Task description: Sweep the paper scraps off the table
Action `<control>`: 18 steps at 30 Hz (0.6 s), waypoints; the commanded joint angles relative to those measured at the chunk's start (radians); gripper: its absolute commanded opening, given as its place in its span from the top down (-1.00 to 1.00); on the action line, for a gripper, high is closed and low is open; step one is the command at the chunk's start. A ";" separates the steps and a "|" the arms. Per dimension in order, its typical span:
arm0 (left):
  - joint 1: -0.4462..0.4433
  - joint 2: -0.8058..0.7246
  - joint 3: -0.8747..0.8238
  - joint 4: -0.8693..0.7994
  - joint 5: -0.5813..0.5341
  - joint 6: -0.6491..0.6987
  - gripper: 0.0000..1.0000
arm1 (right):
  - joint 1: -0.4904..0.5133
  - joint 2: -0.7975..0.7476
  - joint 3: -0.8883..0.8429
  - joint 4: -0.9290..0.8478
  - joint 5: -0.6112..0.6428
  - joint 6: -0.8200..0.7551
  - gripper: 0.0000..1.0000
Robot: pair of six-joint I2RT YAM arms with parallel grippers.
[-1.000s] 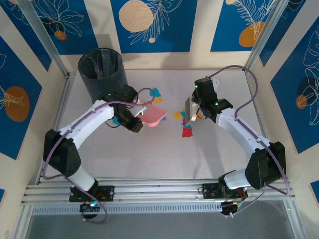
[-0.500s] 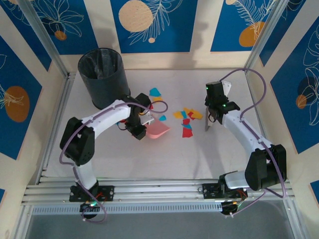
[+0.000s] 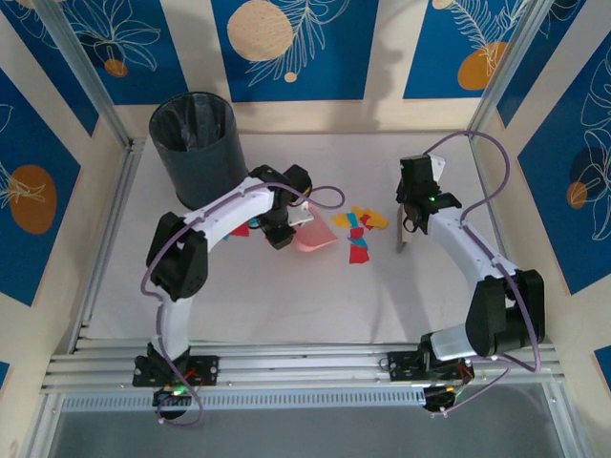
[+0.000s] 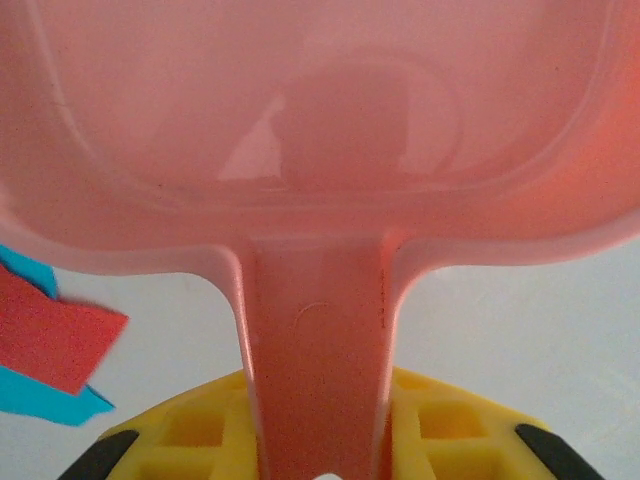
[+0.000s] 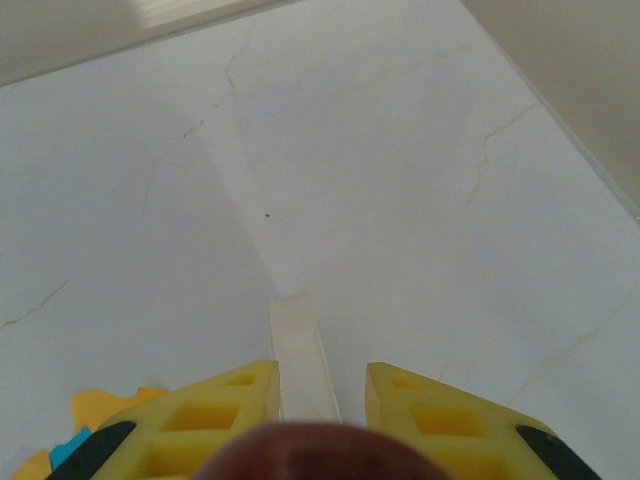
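**Dustpan and scraps meet mid-counter**

The left jaws are clamped on the handle of the pink dustpan (image 3: 313, 240), which sits just left of the main cluster of paper scraps (image 3: 358, 227) near the middle of the white counter (image 3: 286, 305). A few more scraps lie beside that arm. Right of the cluster, the right jaws pinch a thin pale tool (image 5: 298, 345).

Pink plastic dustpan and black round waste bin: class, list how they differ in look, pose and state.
The pink plastic dustpan is shallow and low; the black round waste bin is tall and upright. The left gripper grips the dustpan's handle; the bin stands free. Both are open-topped.
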 commanded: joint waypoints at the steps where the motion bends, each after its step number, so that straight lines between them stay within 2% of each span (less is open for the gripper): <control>1: -0.012 0.060 0.090 -0.070 -0.038 0.079 1.00 | -0.009 0.014 0.001 0.040 -0.035 -0.013 1.00; 8: -0.011 0.148 0.206 -0.123 -0.045 0.104 1.00 | -0.016 0.050 0.013 0.034 -0.060 -0.003 1.00; 18: -0.006 0.185 0.216 -0.158 -0.034 0.108 1.00 | -0.017 0.088 0.042 0.038 -0.090 -0.008 1.00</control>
